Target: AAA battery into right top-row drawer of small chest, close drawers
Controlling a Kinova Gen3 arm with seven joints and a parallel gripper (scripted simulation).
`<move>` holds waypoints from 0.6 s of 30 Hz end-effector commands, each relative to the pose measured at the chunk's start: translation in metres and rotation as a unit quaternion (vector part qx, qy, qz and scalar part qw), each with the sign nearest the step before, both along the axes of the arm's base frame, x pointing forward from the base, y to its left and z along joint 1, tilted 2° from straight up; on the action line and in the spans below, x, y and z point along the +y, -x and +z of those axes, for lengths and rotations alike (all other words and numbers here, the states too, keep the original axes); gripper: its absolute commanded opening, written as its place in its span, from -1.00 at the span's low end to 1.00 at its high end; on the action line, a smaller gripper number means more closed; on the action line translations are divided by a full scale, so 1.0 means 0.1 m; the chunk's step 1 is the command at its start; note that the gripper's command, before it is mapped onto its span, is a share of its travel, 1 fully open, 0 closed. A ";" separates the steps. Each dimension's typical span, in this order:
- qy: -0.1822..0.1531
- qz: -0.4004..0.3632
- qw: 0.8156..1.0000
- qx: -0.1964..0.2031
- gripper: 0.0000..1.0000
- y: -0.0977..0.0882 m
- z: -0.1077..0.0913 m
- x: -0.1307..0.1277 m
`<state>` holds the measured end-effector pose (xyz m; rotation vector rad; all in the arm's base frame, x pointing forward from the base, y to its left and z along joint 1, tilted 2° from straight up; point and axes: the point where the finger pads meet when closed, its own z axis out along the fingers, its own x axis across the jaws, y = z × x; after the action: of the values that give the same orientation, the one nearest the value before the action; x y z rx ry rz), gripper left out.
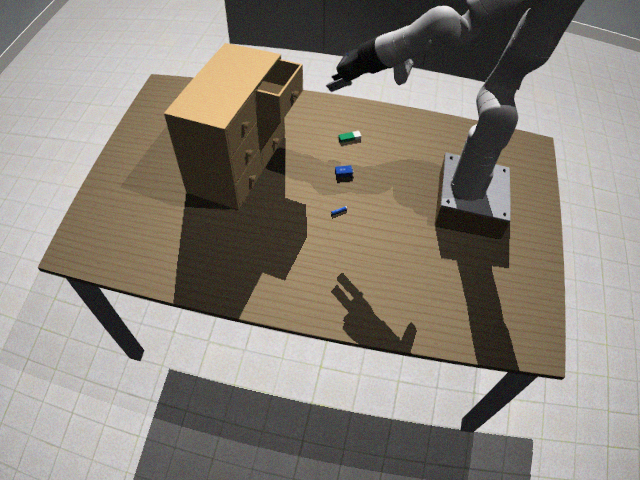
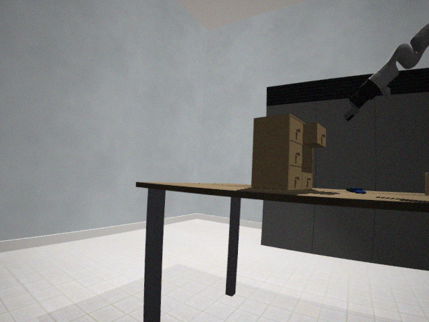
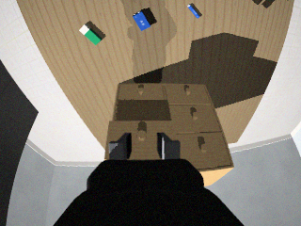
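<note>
A big room with a pale tiled floor point(image 1: 62, 361) and grey-blue walls point(image 2: 104, 104) holds a brown wooden worktop point(image 1: 129, 242) on dark legs, and dark cabinets point(image 2: 346, 225) stand behind it. On the worktop sits the small chest point(image 1: 217, 98) with its top right drawer point(image 1: 281, 82) pulled out; the arm's top is cut off in every view. The end effector point(image 1: 338, 82) hangs high, open and holding nothing, and the little blue AAA battery point(image 1: 339, 210) lies on the worktop, well apart from it.

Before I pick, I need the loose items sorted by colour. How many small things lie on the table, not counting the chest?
Blue: 2, the battery and a block
Green and white: 1, a block
Total: 3
</note>
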<state>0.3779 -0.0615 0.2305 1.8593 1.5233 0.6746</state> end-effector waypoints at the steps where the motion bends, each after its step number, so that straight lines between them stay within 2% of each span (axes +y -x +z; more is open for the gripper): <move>1: 0.000 -0.002 1.000 0.000 0.34 0.00 0.05 -0.01; 18: 0.000 -0.002 1.000 0.001 0.34 0.02 0.07 0.00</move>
<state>0.3752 -0.0630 0.2353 1.8644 1.5195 0.6670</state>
